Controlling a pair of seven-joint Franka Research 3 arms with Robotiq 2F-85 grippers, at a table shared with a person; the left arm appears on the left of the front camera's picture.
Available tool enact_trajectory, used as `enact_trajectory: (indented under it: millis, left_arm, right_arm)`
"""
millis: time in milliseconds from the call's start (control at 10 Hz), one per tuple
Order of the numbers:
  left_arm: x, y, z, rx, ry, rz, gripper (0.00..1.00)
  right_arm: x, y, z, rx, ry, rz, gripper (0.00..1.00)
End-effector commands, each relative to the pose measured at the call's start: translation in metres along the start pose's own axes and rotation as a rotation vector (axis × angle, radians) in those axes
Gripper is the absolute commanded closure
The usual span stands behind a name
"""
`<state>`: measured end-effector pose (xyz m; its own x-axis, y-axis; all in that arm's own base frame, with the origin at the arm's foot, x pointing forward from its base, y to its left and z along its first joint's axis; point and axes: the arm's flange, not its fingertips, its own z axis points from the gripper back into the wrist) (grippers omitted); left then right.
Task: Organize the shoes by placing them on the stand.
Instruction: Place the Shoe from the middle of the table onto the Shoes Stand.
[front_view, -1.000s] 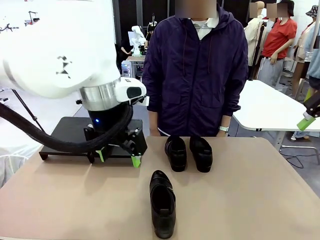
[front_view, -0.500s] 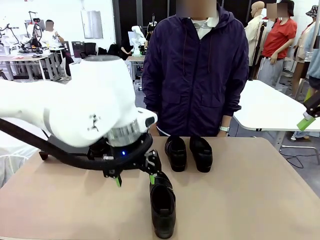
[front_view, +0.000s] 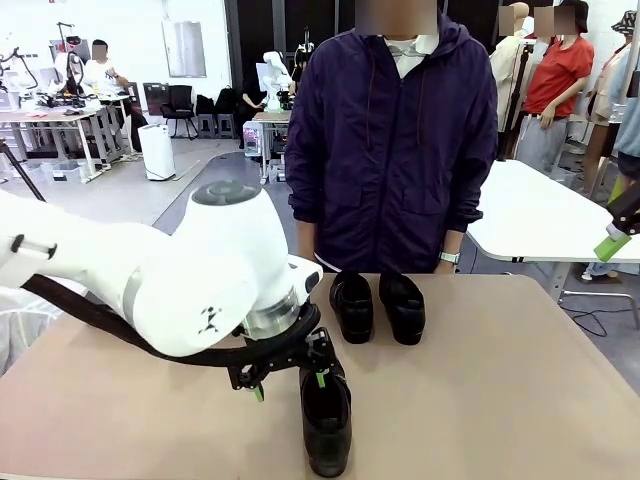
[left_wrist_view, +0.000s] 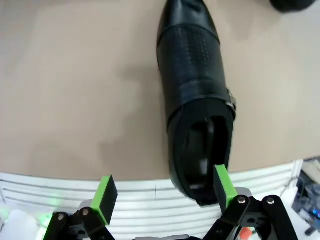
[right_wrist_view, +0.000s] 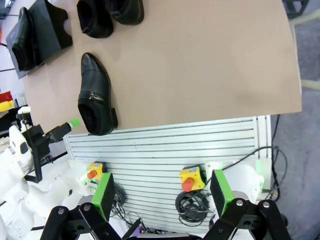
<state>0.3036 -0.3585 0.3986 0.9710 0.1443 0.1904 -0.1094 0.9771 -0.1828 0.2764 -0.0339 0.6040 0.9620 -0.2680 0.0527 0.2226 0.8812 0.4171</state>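
Note:
A black glossy shoe (front_view: 326, 420) lies alone near the table's front edge, toe pointing away from me. My left gripper (front_view: 289, 385) hangs open just over its heel end. In the left wrist view the shoe (left_wrist_view: 192, 95) runs up the picture, and its heel opening sits between the open fingers of the left gripper (left_wrist_view: 164, 192), close to the right pad (left_wrist_view: 223, 186). Two more shoes (front_view: 352, 306) (front_view: 402, 306) stand side by side in front of the person. From high above, the open right gripper (right_wrist_view: 161, 192) looks down on the stand (right_wrist_view: 50, 25), which bears one shoe (right_wrist_view: 25, 37).
A person in a dark purple jacket (front_view: 390, 140) stands at the table's far edge, hands mostly out of sight. One green finger of the right arm (front_view: 612, 245) shows at the right edge. A white table (front_view: 540, 215) stands behind on the right. Bare tabletop (front_view: 500, 380) lies to the right.
My left arm has swung from the stand at the back left to the lone shoe near the front edge and come down over its heel, jaws still open. The shoes have not moved.

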Motion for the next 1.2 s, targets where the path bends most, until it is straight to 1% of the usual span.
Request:
enact_trajectory:
  millis: [0,100,200,300,700,800,900,1100]
  left_arm:
    - [0.002,-0.01,-0.029,0.077,-0.052,0.025,0.0]
    - [0.004,-0.011,-0.039,0.121,-0.042,0.027,0.0]
    - [0.005,-0.011,-0.045,0.135,-0.042,0.011,0.0]
    - [0.005,-0.011,-0.05,0.12,-0.011,0.007,0.0]
    - [0.007,-0.012,-0.064,0.133,0.022,0.02,0.0]
    - [0.007,-0.014,-0.066,0.148,0.022,0.015,0.58]
    - [0.006,-0.016,-0.067,0.158,0.019,0.009,1.0]
    - [0.005,-0.016,-0.066,0.149,0.014,0.012,1.0]
  right_arm:
    - [0.001,0.001,0.003,0.017,0.008,0.013,0.0]
    - [0.001,0.001,0.003,0.017,0.008,0.013,0.0]
    - [0.001,0.001,0.003,0.017,0.008,0.013,0.0]
    - [0.001,0.001,0.003,0.017,0.008,0.013,0.0]
    - [0.001,0.001,0.003,0.017,0.008,0.013,0.0]
    - [0.001,0.001,0.003,0.017,0.008,0.013,0.0]
    - [0.001,0.001,0.003,0.017,0.008,0.013,0.0]
    - [0.001,0.001,0.003,0.017,0.008,0.013,0.0]
